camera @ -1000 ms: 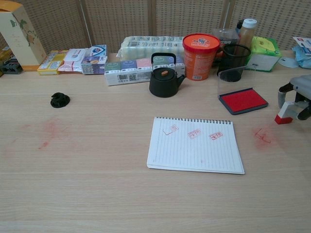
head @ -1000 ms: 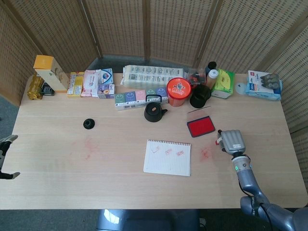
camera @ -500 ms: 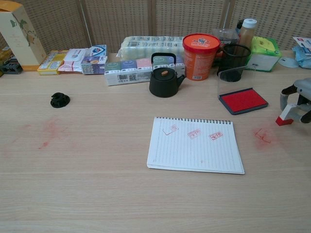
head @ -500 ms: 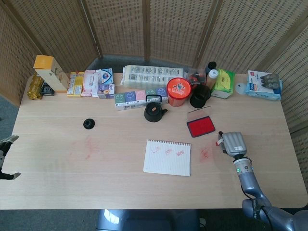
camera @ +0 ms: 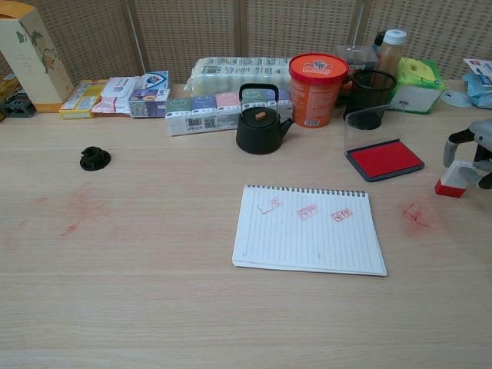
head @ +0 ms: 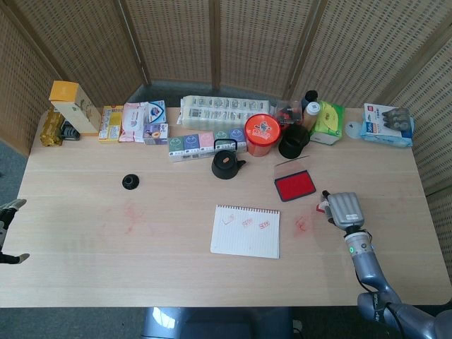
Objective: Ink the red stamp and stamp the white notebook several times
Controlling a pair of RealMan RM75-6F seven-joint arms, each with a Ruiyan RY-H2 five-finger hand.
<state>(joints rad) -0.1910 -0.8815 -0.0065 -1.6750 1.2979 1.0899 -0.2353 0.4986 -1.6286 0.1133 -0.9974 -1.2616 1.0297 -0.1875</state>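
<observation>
The right hand [camera: 473, 154] pinches the stamp [camera: 452, 181] right of the ink pad [camera: 383, 159]; small, rigid, light, best held by its upper sides.

Black teapot [camera: 260, 122], orange tub [camera: 317, 78]

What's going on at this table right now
The robot's right hand holds a small red-and-white stamp at the right side of the wooden table, beside the open red ink pad. The white spiral notebook lies in the middle of the table with three red stamp marks near its top edge. The left hand sits at the far left edge, holding nothing. Red ink smudges mark the tabletop.
</observation>
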